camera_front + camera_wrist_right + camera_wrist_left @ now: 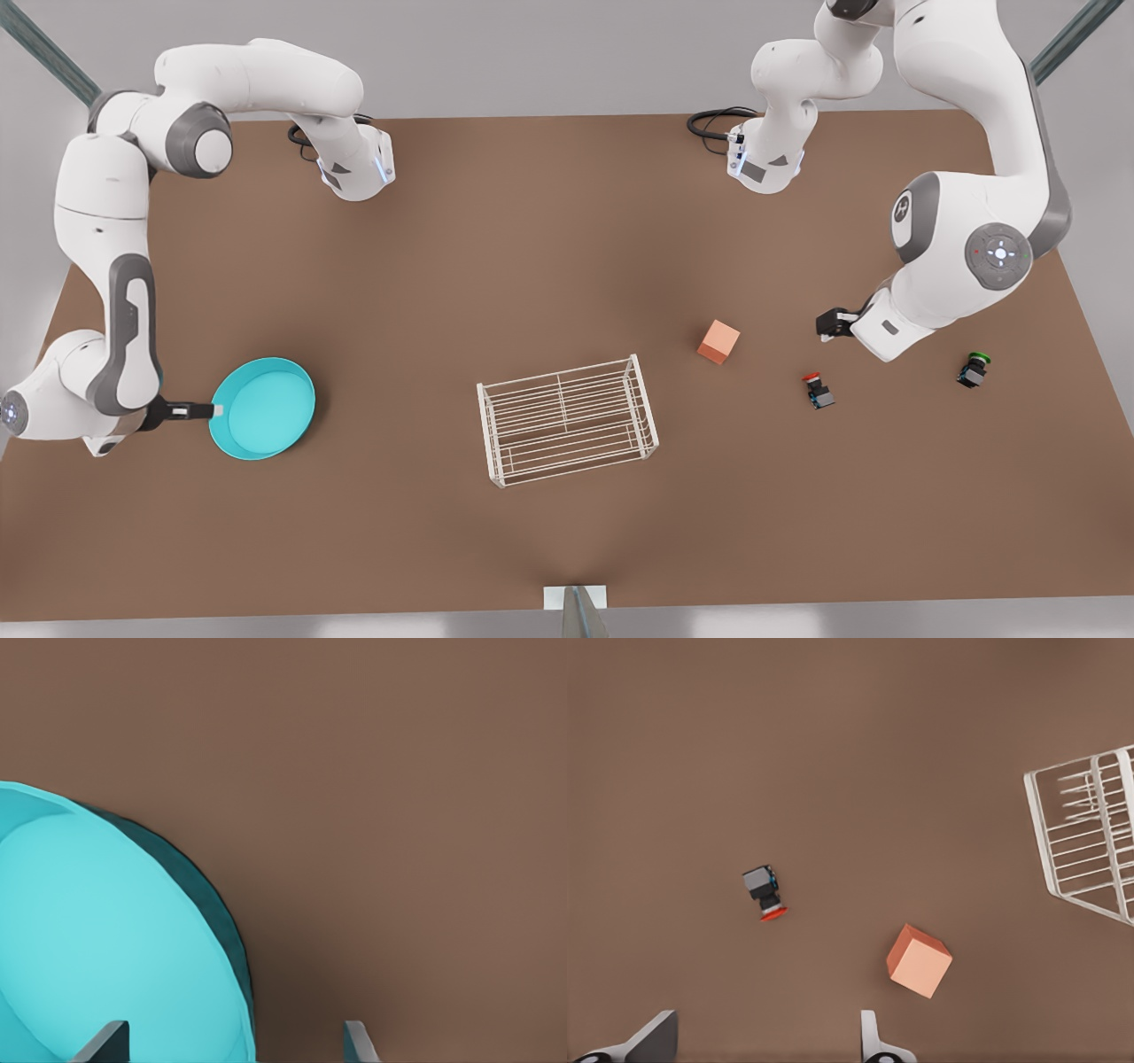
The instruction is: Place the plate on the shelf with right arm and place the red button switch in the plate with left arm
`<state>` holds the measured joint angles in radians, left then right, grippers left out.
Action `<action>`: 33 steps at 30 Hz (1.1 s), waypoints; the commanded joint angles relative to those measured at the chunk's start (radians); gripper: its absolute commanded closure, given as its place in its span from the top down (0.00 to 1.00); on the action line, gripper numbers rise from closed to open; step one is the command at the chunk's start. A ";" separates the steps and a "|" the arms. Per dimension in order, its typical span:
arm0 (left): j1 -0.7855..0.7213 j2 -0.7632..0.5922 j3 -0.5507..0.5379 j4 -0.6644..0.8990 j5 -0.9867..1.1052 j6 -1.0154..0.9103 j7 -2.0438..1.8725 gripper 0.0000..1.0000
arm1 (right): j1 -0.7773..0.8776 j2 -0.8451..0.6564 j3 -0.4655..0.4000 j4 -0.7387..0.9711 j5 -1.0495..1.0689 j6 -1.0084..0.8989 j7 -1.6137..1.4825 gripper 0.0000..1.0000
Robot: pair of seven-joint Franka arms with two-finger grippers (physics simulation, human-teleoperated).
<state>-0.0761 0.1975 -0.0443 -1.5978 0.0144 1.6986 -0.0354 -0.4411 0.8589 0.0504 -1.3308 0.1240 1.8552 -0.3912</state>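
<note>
The turquoise plate (263, 408) (97, 939) lies on the table at the front view's left. My right gripper (199, 410) (232, 1043) is at its rim, open, one finger over the dish and one outside it. The white wire shelf (567, 418) (1090, 833) stands mid-table with nothing on top. The red button switch (817, 390) (765, 893) lies on its side at the front view's right. My left gripper (828, 323) (764, 1045) hovers just behind it, open and holding nothing.
An orange cube (718, 342) (919, 960) sits between the shelf and the red switch. A green-capped switch (973, 369) lies farther toward the front view's right, under the left arm. Bare brown table (532, 248) stretches behind the shelf.
</note>
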 commanded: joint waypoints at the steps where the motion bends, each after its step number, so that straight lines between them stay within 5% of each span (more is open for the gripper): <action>1: -0.001 -0.001 0.000 -0.001 0.001 -0.002 -0.032 1.00 | -0.001 0.008 0.000 0.001 0.003 -0.001 -0.198 0.91; 17: -0.001 -0.009 0.000 -0.016 0.001 -0.002 -0.047 1.00 | 0.005 0.042 0.009 -0.001 0.022 -0.002 -0.195 0.52; 23: -0.001 -0.009 0.000 -0.016 0.002 -0.002 -0.052 1.00 | 0.005 0.042 0.009 -0.001 0.020 -0.002 -0.215 0.30; 33: 0.001 -0.007 0.000 -0.016 0.001 -0.004 -0.055 1.00 | 0.005 0.003 0.019 0.016 0.023 -0.071 -0.213 0.24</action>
<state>-0.0756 0.1912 -0.0443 -1.6142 0.0158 1.6969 -0.0764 -0.4351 0.8669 0.0680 -1.3153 0.1469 1.8090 -0.5638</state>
